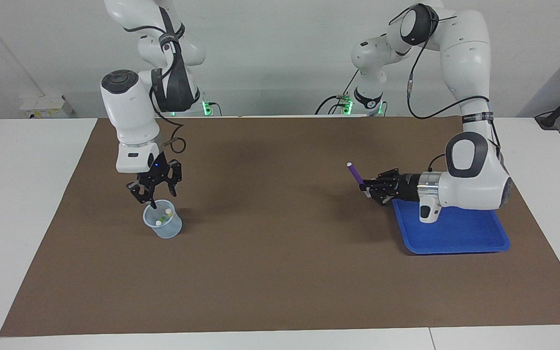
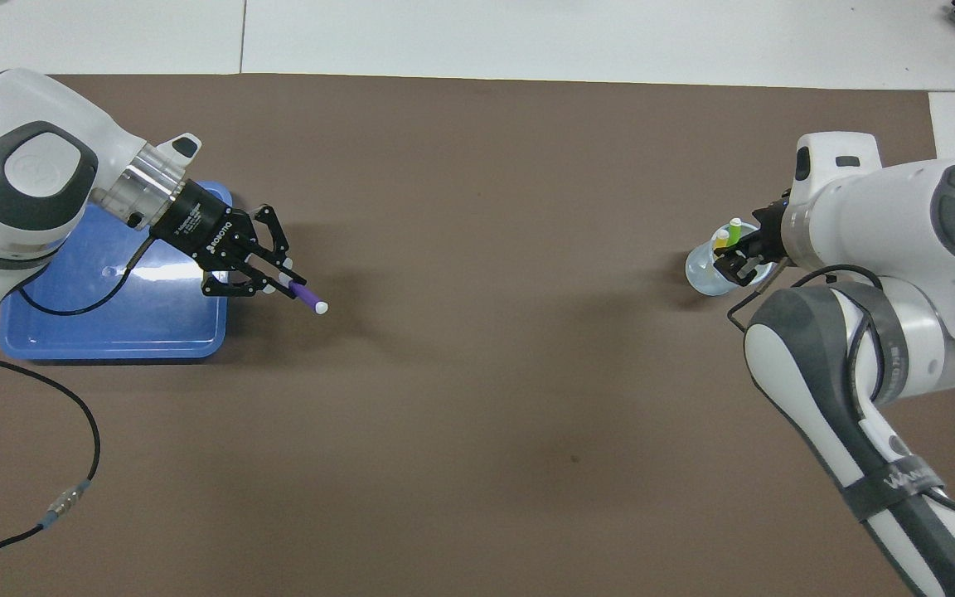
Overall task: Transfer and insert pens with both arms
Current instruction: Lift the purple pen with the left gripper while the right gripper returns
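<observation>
My left gripper (image 1: 370,187) is shut on the purple pen (image 1: 355,172), which points up and slants toward the table's middle, whitish cap outermost. In the overhead view the left gripper (image 2: 278,280) and the purple pen (image 2: 308,300) hang over the brown mat just past the blue tray's (image 2: 113,332) edge. My right gripper (image 1: 155,194) stands open just above a clear plastic cup (image 1: 164,226). In that cup stand the yellow pen (image 1: 167,212) and the green pen (image 1: 161,221), caps up. From overhead, the cup (image 2: 705,274) sits partly under the right gripper (image 2: 739,254).
The blue tray (image 1: 455,236) lies at the left arm's end of the table with nothing showing in it. A brown mat (image 1: 280,272) covers most of the tabletop. A black cable (image 2: 71,431) hangs in a loop from the left arm.
</observation>
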Controlling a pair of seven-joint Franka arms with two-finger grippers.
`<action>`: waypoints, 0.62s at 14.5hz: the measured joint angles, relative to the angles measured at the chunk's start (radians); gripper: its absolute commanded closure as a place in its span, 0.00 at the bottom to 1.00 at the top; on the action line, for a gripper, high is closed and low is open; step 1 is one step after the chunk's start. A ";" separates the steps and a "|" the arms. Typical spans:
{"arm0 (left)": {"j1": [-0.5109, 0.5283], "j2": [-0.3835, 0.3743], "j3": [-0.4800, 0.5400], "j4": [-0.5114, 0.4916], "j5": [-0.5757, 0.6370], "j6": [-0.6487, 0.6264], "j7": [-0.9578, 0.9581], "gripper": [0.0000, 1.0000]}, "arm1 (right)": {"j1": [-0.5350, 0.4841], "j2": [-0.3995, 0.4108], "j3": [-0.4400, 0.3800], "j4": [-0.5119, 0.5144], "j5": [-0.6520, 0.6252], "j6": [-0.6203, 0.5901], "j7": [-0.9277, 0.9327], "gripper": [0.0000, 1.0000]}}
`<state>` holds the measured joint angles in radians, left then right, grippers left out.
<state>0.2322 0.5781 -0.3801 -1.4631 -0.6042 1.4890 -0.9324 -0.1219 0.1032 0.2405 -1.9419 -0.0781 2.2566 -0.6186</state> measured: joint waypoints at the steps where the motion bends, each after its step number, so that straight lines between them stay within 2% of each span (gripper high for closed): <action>1: -0.006 -0.001 0.000 0.000 -0.025 0.014 -0.040 1.00 | 0.000 0.000 0.000 0.002 0.012 0.001 0.003 0.00; 4: -0.019 -0.001 0.000 -0.002 -0.076 0.046 -0.144 1.00 | 0.007 0.000 0.005 0.018 0.135 0.001 0.098 0.00; 6: -0.040 -0.001 -0.001 -0.005 -0.085 0.057 -0.186 1.00 | 0.045 0.000 0.010 0.034 0.197 0.000 0.274 0.00; 9: -0.066 -0.001 -0.001 -0.007 -0.130 0.099 -0.274 1.00 | 0.133 0.000 0.014 0.068 0.211 0.000 0.622 0.00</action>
<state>0.1659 0.5776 -0.3809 -1.4698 -0.7346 1.5879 -1.2062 0.0110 0.1030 0.2547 -1.8739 0.1333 2.2570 0.0030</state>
